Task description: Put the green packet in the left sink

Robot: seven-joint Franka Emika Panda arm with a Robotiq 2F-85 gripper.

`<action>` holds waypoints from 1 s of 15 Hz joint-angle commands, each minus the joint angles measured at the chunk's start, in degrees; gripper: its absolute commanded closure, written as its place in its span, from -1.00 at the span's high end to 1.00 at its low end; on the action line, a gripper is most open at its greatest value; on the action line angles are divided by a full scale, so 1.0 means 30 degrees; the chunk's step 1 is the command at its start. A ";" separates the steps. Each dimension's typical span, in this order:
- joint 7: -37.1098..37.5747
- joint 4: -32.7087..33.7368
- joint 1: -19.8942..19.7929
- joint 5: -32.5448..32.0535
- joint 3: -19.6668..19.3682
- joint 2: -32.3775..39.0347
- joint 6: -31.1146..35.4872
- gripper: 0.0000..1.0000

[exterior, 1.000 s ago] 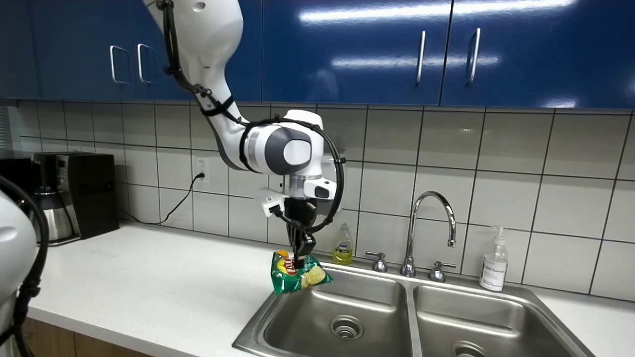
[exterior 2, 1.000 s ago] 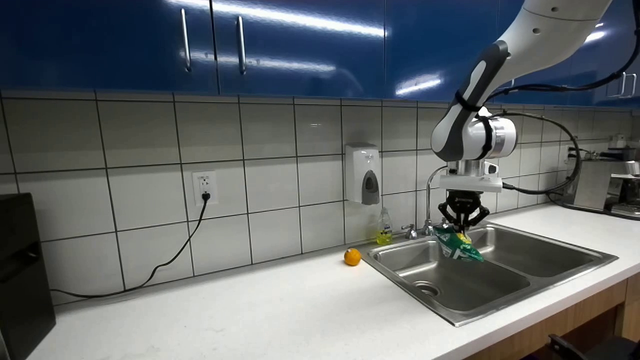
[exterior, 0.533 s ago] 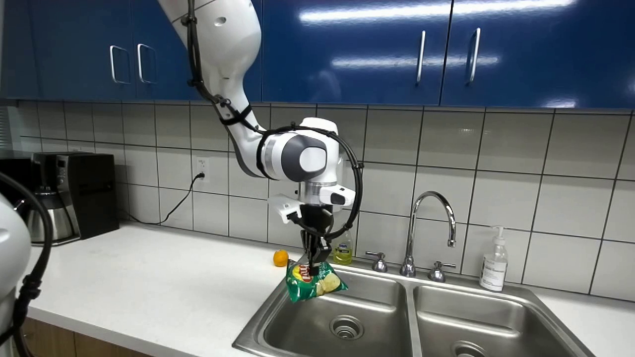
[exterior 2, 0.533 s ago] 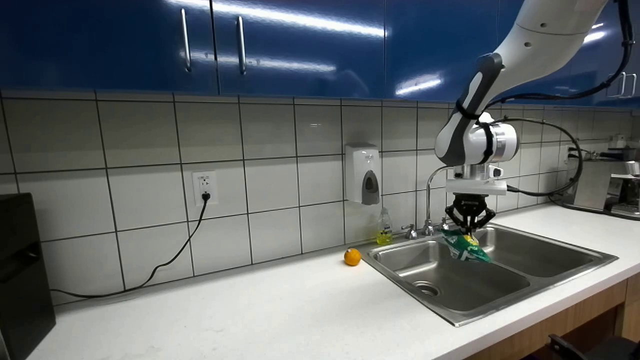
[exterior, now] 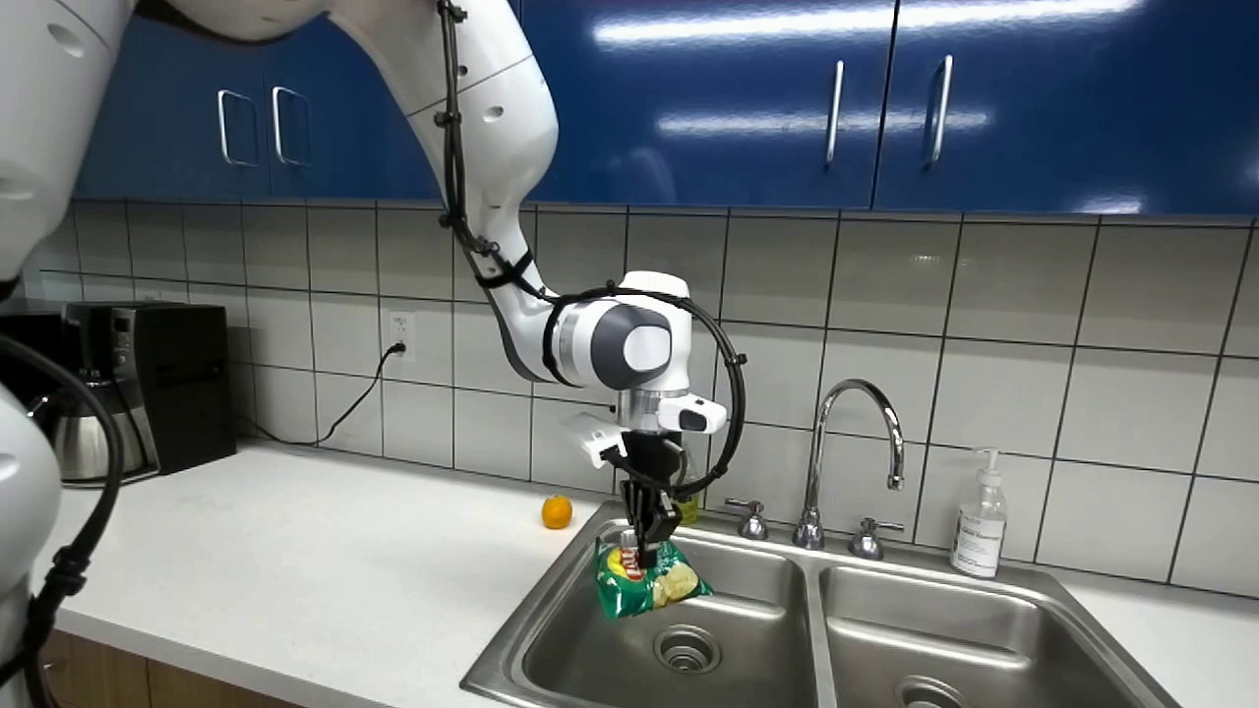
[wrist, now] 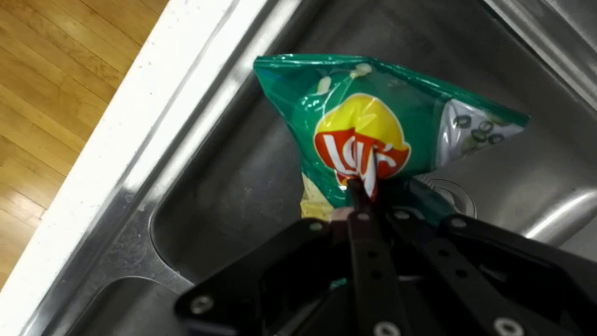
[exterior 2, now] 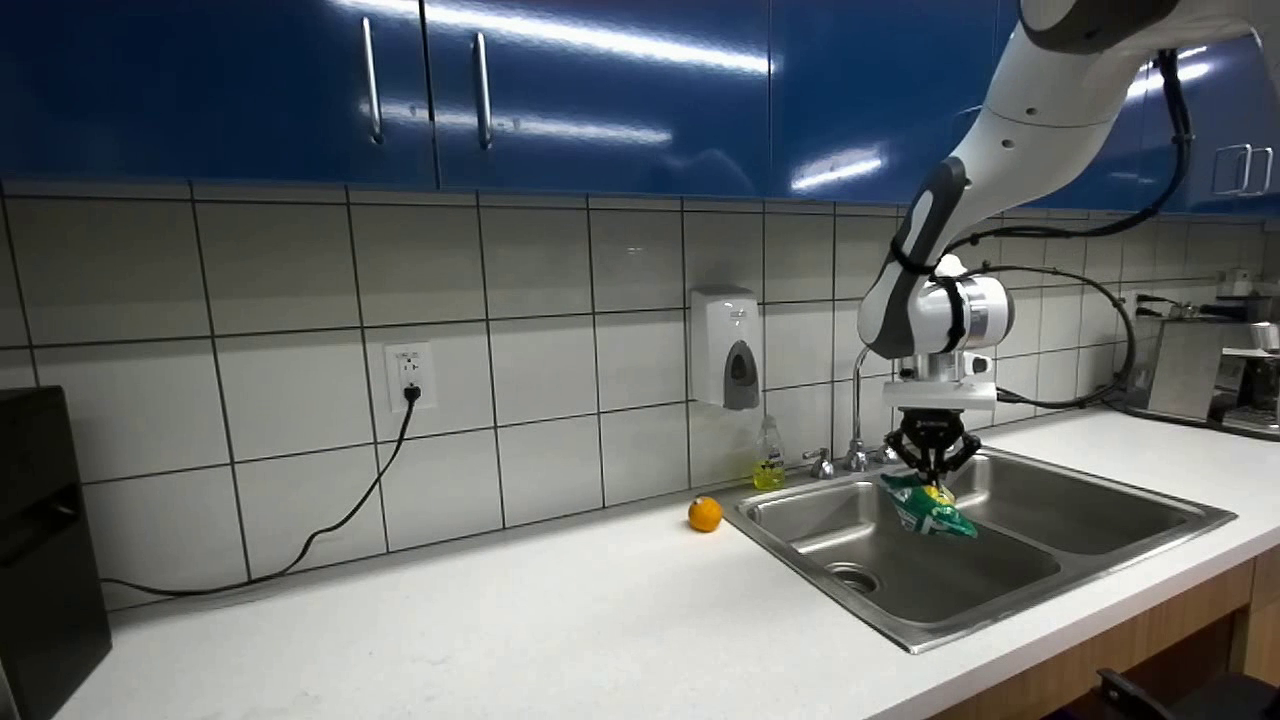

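The green packet [exterior: 622, 595] is a shiny crisp bag with a yellow and red logo. It also shows in an exterior view [exterior 2: 925, 512] and in the wrist view [wrist: 419, 116]. My gripper [exterior: 646, 559] is shut on it, pinching a fold at the logo. The gripper points straight down, and shows in the wrist view [wrist: 366, 196]. The packet hangs tilted over the left sink [exterior: 748, 664], towards its back wall side in that view. How far it is above the bottom is hard to tell. The right sink [exterior: 944, 654] is beside it.
A faucet [exterior: 815, 482] and its handle [exterior: 752, 521] stand behind the sinks. A pump bottle [exterior: 979, 536] is at the back right. A yellow soap bottle [exterior 2: 768, 462] stands behind the left sink. An orange [exterior: 557, 511] lies on the counter left of the sink.
My gripper, shut on the packet, has moved right and down in an exterior view, further over the left sink. The orange, partly hidden before, now shows fully there.
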 commanded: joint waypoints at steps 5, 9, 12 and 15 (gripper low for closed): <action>-0.0043 0.0929 0.0129 0.0054 -0.0097 0.0842 -0.0045 -0.97; -0.0043 0.0986 0.0130 0.0054 -0.0097 0.0864 -0.0046 -0.97; -0.0043 0.0987 0.0130 0.0054 -0.0097 0.0864 -0.0046 -0.97; 0.0080 0.0784 0.0178 0.0087 -0.0088 0.0837 0.0225 -0.99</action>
